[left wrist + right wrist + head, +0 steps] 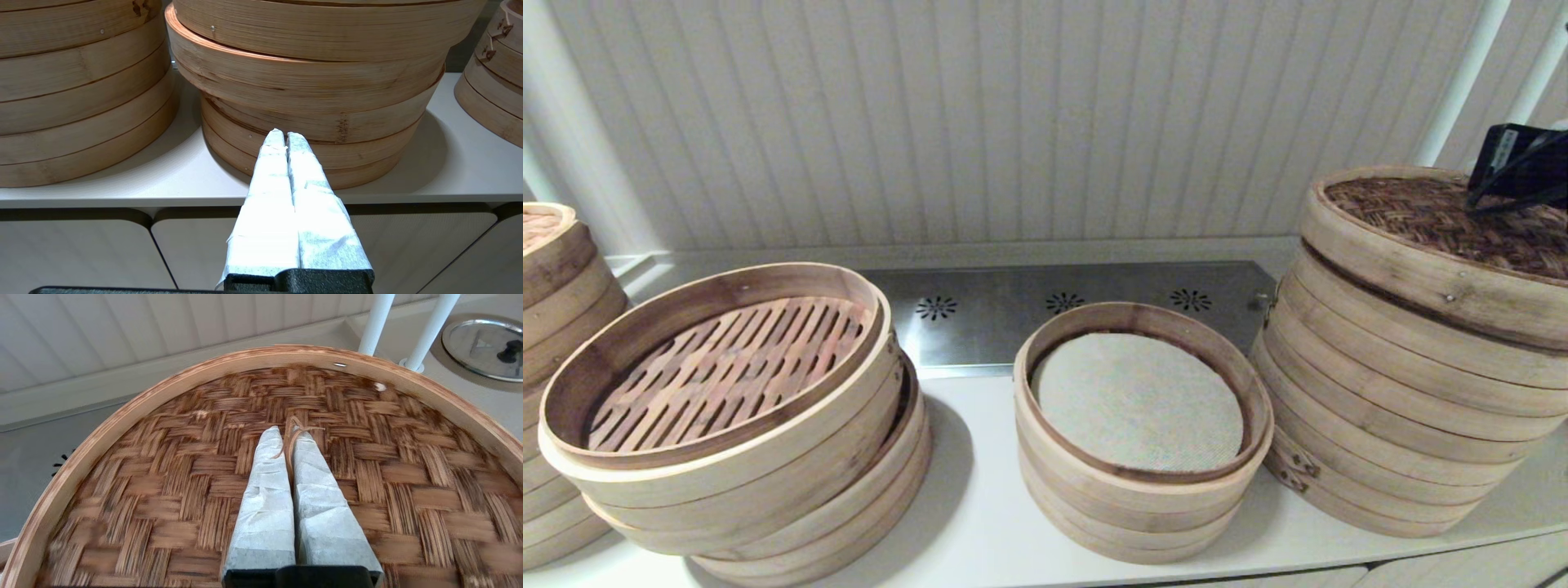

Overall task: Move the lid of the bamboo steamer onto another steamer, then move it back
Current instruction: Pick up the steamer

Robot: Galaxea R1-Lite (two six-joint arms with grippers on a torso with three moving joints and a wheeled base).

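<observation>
The bamboo steamer lid [1437, 237], dark woven top in a pale rim, sits slightly tilted on top of the tall steamer stack [1396, 408] at the right, with a dark gap under its left edge. The stack's inside is hidden by the lid. My right gripper [1474, 204] is over the lid's woven top [171, 477]. Its wrapped fingers [265, 490] are shut on the thin bamboo loop handle [295, 426] at the lid's middle. My left gripper [284, 136] is shut and empty, low in front of the counter edge, and is out of the head view.
A leaning stack with a slatted floor [727, 367] stands at the left, with another stack [556, 327] at the far left. A shorter cloth-lined stack [1139, 400] is in the middle. Behind are a metal vent plate [1062, 310], white posts [376, 322] and a metal pot lid [486, 347].
</observation>
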